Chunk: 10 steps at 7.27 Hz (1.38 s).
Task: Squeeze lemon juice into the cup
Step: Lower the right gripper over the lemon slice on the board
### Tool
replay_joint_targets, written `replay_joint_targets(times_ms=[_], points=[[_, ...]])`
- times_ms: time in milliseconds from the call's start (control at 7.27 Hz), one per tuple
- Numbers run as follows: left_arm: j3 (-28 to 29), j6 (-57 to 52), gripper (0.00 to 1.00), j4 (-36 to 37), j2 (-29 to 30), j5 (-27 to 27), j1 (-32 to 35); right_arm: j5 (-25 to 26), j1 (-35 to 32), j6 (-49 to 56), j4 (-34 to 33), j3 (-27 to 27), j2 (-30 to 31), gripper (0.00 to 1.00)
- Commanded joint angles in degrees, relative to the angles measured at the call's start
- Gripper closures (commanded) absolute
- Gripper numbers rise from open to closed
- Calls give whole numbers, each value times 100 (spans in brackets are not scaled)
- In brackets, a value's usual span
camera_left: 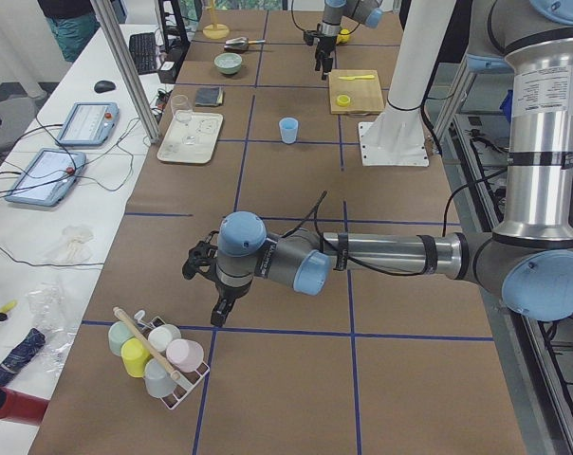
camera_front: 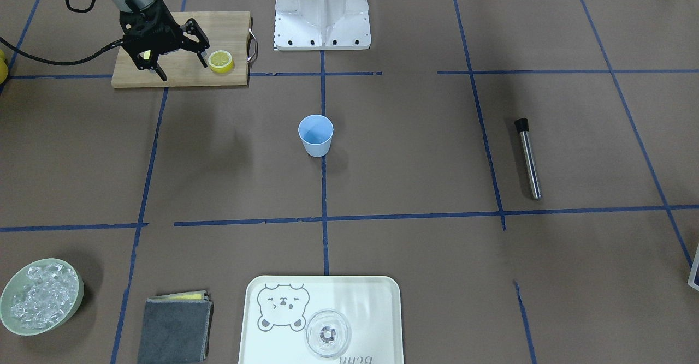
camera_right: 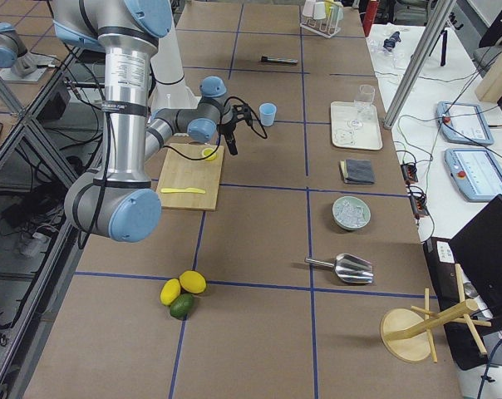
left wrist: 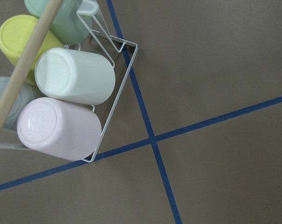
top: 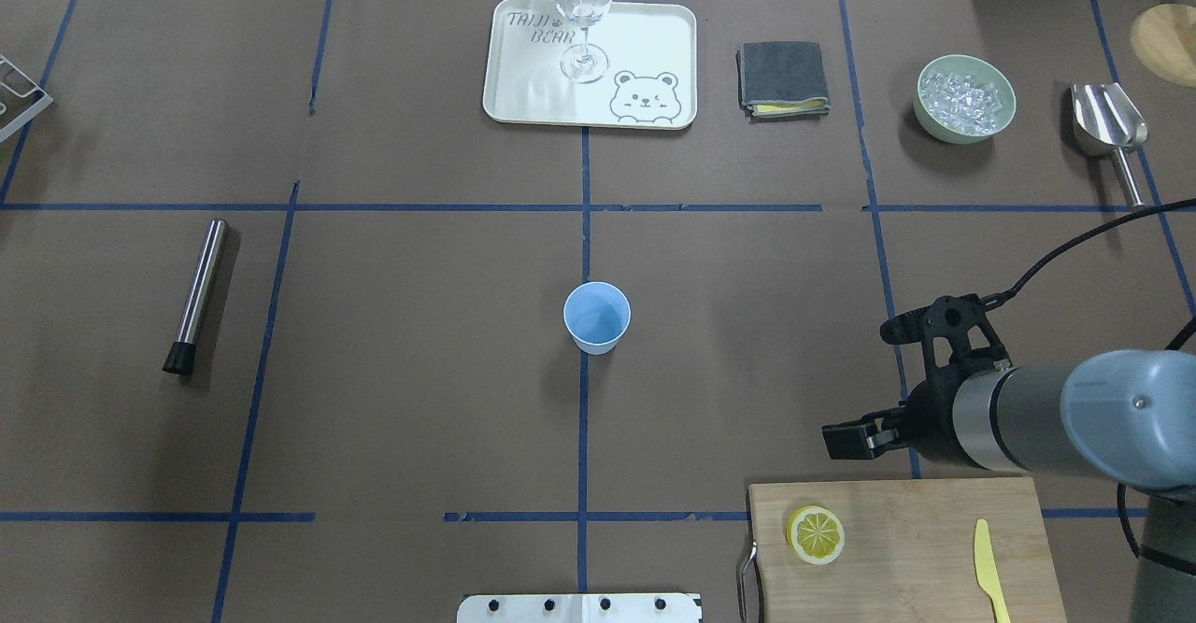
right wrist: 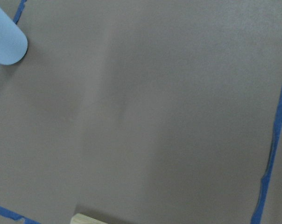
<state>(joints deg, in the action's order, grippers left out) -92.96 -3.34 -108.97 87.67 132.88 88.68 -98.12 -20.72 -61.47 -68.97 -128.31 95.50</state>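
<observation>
Nothing of the squeezing is done yet: the lemon point(top: 816, 534) is seen lying cut face up, ungripped, on the cutting board point(top: 916, 548), and the cup point(top: 597, 317) is set well apart at mid-table. The right gripper point(top: 864, 385) is held near the lemon, fingers spread and empty. The left gripper point(camera_left: 203, 289) is open and empty.

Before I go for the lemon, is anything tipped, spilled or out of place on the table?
Nothing stands out. The cup stands upright and looks empty. The lemon lies flat, cut face up, on the cutting board, and the right tool hangs open near it, holding nothing.
</observation>
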Motion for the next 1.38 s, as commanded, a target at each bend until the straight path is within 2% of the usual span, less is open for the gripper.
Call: replay_joint_targets(times_ms=[0,275,550,1238], points=[[-73,0,0,-19,-13,1,9,868,890,-461,-55,-97,-6,0],[-212,-9,0,-28,-144,27,9,1476,1594,-760,-467,-98,-84,0],[-345,-9,0,-28,-268,28,18,2136,2184,-1005,-504,85,-93,0],[-345,-9,0,-28,-338,28,18,2148,2186,-1008,-504,342,-155,0]])
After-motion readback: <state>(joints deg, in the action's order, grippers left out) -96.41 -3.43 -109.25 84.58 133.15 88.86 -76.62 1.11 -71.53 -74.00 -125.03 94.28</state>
